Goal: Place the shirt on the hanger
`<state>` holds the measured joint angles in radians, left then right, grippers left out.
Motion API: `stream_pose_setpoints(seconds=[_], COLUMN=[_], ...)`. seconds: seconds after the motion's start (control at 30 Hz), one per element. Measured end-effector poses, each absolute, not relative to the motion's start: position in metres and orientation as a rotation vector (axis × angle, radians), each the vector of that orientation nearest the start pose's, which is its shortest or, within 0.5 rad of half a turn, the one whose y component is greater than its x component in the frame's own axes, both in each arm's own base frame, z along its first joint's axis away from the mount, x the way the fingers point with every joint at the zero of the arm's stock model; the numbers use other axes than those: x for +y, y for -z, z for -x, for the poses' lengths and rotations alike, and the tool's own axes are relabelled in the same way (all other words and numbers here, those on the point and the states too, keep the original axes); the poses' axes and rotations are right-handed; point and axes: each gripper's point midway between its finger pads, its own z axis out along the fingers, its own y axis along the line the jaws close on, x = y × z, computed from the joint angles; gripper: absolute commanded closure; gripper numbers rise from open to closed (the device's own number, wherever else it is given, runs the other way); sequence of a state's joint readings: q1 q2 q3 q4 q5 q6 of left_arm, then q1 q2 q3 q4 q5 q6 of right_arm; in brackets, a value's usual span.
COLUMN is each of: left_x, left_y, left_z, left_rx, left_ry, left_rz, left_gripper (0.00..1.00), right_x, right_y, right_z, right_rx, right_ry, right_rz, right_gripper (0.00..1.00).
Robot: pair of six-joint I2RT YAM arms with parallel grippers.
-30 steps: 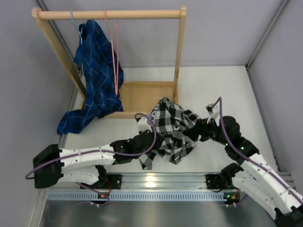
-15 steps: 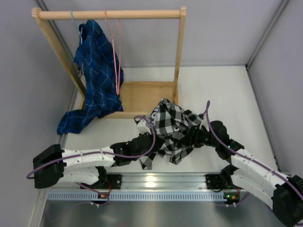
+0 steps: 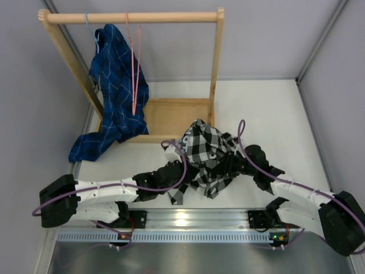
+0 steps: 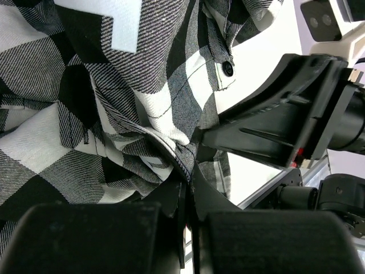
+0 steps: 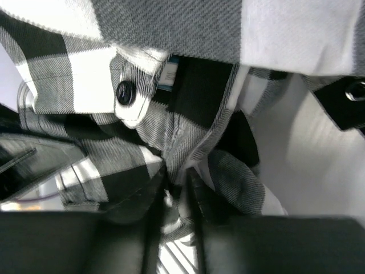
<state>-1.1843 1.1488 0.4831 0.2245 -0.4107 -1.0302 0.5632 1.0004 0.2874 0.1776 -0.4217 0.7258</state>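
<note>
The black-and-white check shirt (image 3: 206, 153) is bunched up between my two arms, near the front of the table. My left gripper (image 3: 183, 166) is shut on a fold of the shirt (image 4: 142, 114) at its left side. My right gripper (image 3: 228, 165) is closing on the shirt's edge (image 5: 188, 137) at its right side, beside a button (image 5: 125, 92). The two grippers are close together; the right one shows in the left wrist view (image 4: 274, 128). The pink wire hanger (image 3: 135, 63) hangs from the wooden rail (image 3: 131, 17) at the back left, apart from the shirt.
A blue plaid shirt (image 3: 114, 97) hangs on the rack next to the pink hanger and trails onto the table. The rack's right post (image 3: 215, 68) and wooden base (image 3: 171, 117) stand just behind the check shirt. Grey walls enclose the table.
My right arm has stretched lower and leftward, its gripper closing in on the left one. The shirt bunched slightly. The pink hanger swung a little to the left.
</note>
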Motion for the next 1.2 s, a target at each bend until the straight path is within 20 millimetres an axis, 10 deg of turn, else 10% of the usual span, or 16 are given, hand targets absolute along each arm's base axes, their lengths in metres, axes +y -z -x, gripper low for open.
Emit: stream_pose_setpoints(seconds=[0.03, 0.27, 0.33, 0.37, 0.4, 0.43, 0.6, 0.77, 0.87, 1.0, 1.2], left_x=[-0.317, -0.305, -0.300, -0.297, -0.294, -0.291, -0.287, -0.282, -0.256, -0.217, -0.221], left_y=[-0.125, -0.146, -0.155, -0.160, -0.166, -0.173, -0.223, -0.342, -0.408, -0.447, -0.414], left_z=[-0.169, -0.167, -0.167, -0.167, -0.167, -0.166, -0.157, -0.130, -0.119, -0.121, -0.153], left_rx=[2.116, 2.045, 2.012, 1.993, 1.973, 1.952, 1.849, 1.611, 1.435, 1.320, 1.475], left_ry=[1.001, 1.068, 1.088, 1.100, 1.114, 1.127, 1.185, 1.319, 1.366, 1.320, 1.064], left_rz=[0.117, 0.156, 0.171, 0.176, 0.180, 0.180, 0.064, -0.134, -0.164, -0.101, -0.069], left_gripper=[1.00, 0.98, 0.76, 0.56, 0.12, 0.02, 0.02, 0.02, 0.02, 0.02, 0.02], right_x=[0.233, 0.239, 0.240, 0.242, 0.243, 0.247, 0.249, 0.236, 0.230, 0.241, 0.278], right_y=[-0.080, -0.102, -0.135, -0.159, -0.183, -0.220, -0.391, -0.555, -0.614, -0.578, -0.346], right_z=[-0.183, -0.188, -0.197, -0.200, -0.204, -0.210, -0.207, -0.186, -0.166, -0.154, -0.160], right_rx=[2.295, 2.213, 2.133, 2.080, 2.038, 1.961, 1.648, 1.370, 1.220, 1.283, 1.833], right_ry=[-1.181, -1.153, -1.108, -1.094, -1.067, -1.047, -0.954, -0.844, -0.833, -0.832, -0.767], right_rz=[0.096, 0.120, 0.151, 0.179, 0.210, 0.250, 0.452, 0.625, 0.712, 0.858, 1.175], right_gripper=[1.00, 1.00, 1.00, 1.00, 1.00, 1.00, 1.00, 1.00, 1.00, 1.00, 1.00])
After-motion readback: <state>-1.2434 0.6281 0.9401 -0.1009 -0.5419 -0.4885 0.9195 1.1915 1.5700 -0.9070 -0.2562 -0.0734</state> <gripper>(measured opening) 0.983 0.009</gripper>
